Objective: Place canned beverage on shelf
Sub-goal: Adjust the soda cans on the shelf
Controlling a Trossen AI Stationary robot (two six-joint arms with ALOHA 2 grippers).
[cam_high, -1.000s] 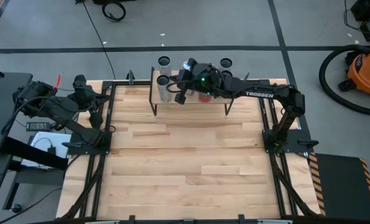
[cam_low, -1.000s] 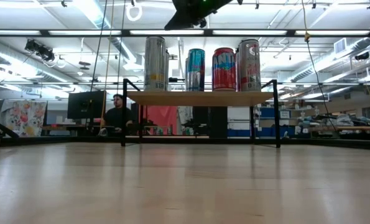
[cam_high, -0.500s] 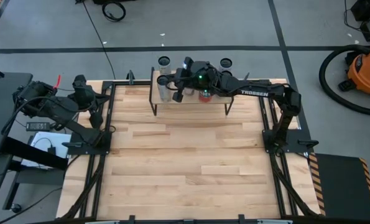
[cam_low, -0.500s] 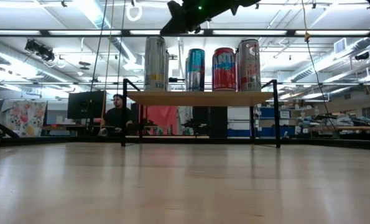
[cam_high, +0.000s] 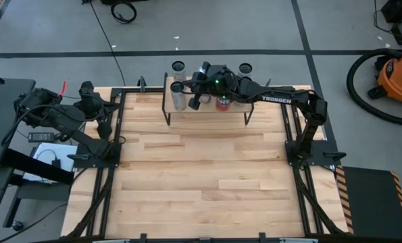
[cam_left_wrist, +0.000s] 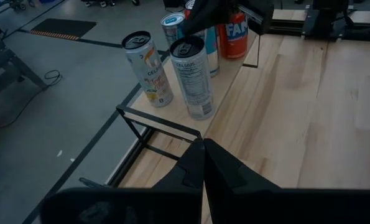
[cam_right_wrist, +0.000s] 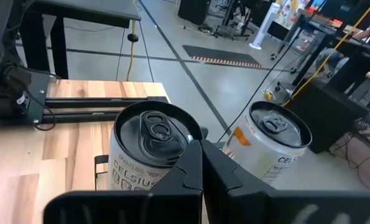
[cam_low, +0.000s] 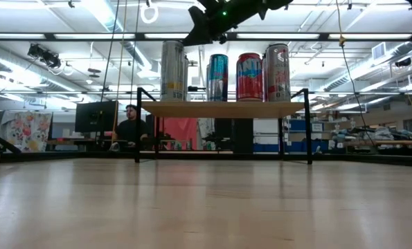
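Light-wood shelf on black legs (cam_low: 223, 108) already carries several tall cans; right gripper (cam_high: 195, 101) hovers above, jaws shut and empty, so withdrawal seems next; left gripper (cam_left_wrist: 203, 163) waits shut

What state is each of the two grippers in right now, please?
Left gripper: closed, empty, parked at the table's left edge.
Right gripper: closed, holding nothing, poised above the upright silver cans on the small light-wood shelf.
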